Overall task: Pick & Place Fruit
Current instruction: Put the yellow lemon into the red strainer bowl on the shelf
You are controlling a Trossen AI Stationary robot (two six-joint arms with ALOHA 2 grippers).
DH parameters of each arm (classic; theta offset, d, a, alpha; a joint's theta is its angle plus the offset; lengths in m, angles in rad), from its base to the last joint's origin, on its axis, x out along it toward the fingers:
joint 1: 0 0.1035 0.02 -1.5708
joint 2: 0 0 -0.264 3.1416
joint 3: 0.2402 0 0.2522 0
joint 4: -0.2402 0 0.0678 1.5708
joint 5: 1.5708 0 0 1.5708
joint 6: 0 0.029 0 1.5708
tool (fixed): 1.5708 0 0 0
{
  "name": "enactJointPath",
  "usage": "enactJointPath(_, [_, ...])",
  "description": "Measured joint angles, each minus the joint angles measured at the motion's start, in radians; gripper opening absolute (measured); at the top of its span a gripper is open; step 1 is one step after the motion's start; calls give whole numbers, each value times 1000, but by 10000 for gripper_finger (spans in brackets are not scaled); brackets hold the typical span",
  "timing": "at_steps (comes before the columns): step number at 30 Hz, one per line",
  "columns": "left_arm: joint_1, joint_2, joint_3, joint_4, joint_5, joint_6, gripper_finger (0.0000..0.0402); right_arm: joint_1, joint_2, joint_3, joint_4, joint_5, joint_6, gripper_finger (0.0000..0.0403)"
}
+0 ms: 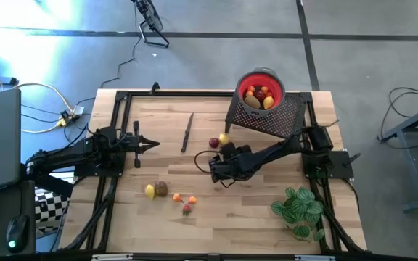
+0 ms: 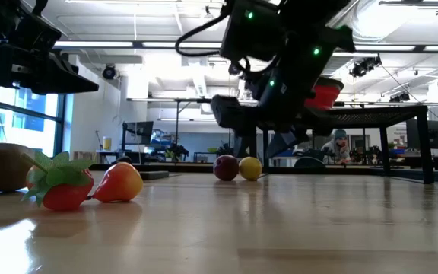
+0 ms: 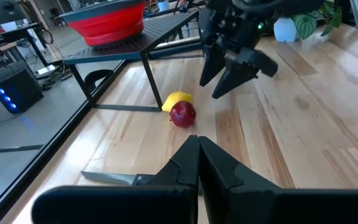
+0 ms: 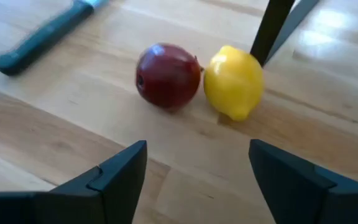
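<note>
1. The right gripper (image 4: 194, 171) hangs with jaws spread wide and empty; the red fruit (image 4: 168, 75) and yellow fruit (image 4: 233, 81) lie touching each other just ahead of the jaws.
2. Both look small, hard, smooth and likely to roll; grip across the middle.
3. A stand leg (image 4: 271, 28) stands behind the yellow one; a knife (image 4: 39, 37) lies off to one side.
4. The left gripper (image 3: 197, 165) waits shut, holding nothing.
</note>
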Motion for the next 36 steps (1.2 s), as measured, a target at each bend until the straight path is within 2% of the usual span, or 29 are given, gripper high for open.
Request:
enactJointPath(8, [0,0,0,0,0,0,0,-24,67,-7,28,5,-62,322])
enactJointPath(36, [0,0,0,-5,0,0,0,-117,99,-7,177,-20,-282,316])
